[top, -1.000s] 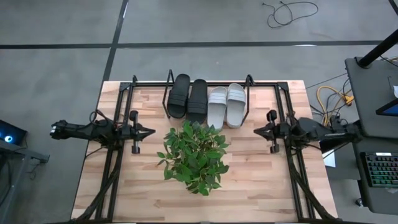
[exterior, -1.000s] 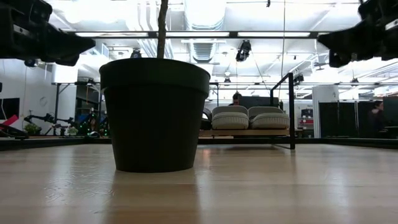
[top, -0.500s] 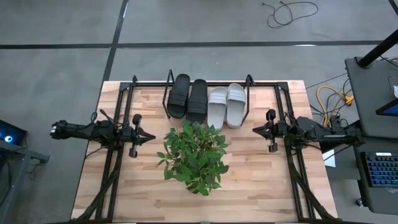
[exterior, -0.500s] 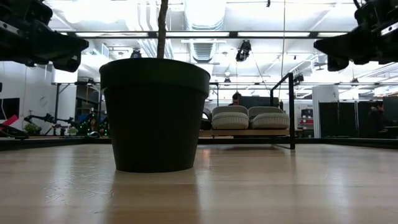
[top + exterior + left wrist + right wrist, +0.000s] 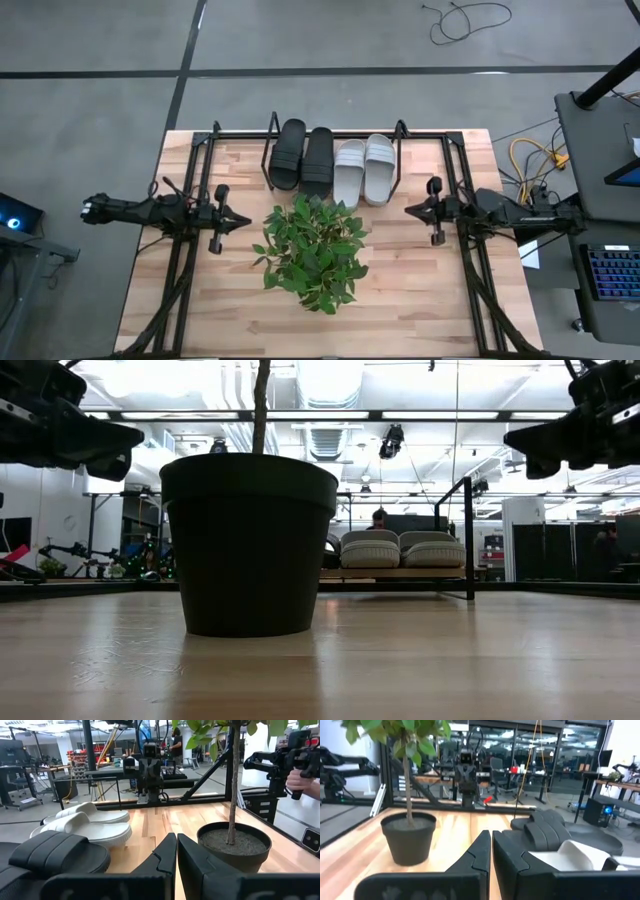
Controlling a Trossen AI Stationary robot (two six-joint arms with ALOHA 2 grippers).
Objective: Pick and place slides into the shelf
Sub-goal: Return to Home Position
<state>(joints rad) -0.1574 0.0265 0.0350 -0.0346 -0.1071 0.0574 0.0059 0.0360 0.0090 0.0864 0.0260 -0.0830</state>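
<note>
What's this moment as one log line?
slides: four on shelf | left fingers: shut, left of plant | right fingers: shut, right of plant

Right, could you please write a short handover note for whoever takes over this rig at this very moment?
Left claw: shut and empty, raised over the left side of the light wooden table, pointing inward at the green leafy potted plant.
Right claw: shut and empty, raised over the right side, also pointing at the plant.
Slides: the black slip-on sandals and the light grey slip-on sandals, two of each, sit side by side in the low black metal-rod shelf at the table's back edge.
Done: all four are on the shelf.
Left: nothing to pick; probably only parking the arms.
</note>
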